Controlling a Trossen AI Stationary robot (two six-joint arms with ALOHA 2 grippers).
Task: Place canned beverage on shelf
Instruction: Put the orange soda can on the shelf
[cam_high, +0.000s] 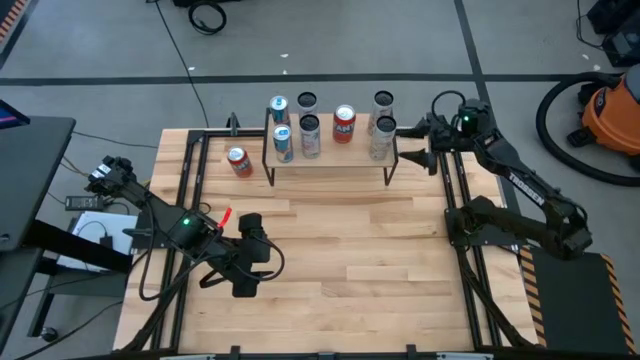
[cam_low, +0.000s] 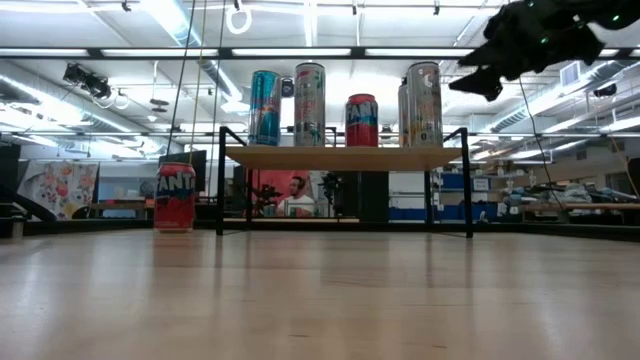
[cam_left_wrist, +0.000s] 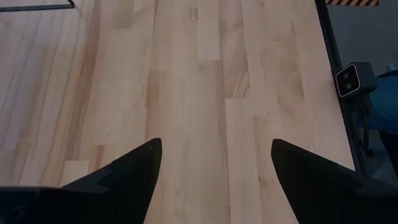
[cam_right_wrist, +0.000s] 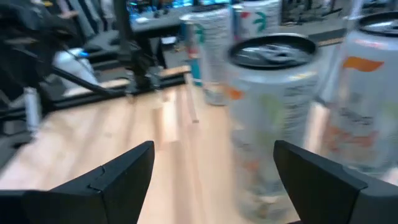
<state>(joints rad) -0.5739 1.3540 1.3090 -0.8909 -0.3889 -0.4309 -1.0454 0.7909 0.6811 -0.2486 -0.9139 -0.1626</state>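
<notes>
Wood tabletop (cam_high: 350, 260): light planks, one, bearing the shelf and one loose can.
Shelf (cam_high: 330, 160): one, light board on black legs, at the table's far edge, centre.
Cans on shelf: seven by the high view; two blue (cam_high: 279, 108), three pale (cam_high: 309, 135), one red (cam_high: 344, 124), plus one pale (cam_high: 381, 137) at the right end.
Loose can (cam_high: 239, 161): one, red, upright on the tabletop just left of the shelf, apart from it.
Left gripper (cam_high: 244, 287): raised over bare tabletop in the near left part, well apart from the shelf; fingers (cam_left_wrist: 134, 171) spread, nothing between them.
Right gripper (cam_high: 418, 141): raised just beside the shelf's right end; fingers (cam_right_wrist: 118, 171) spread, holding nothing, with a pale can close ahead in its wrist view.
Person (cam_low: 296, 197): one, seen in the room beyond, under the shelf in the low view.
</notes>
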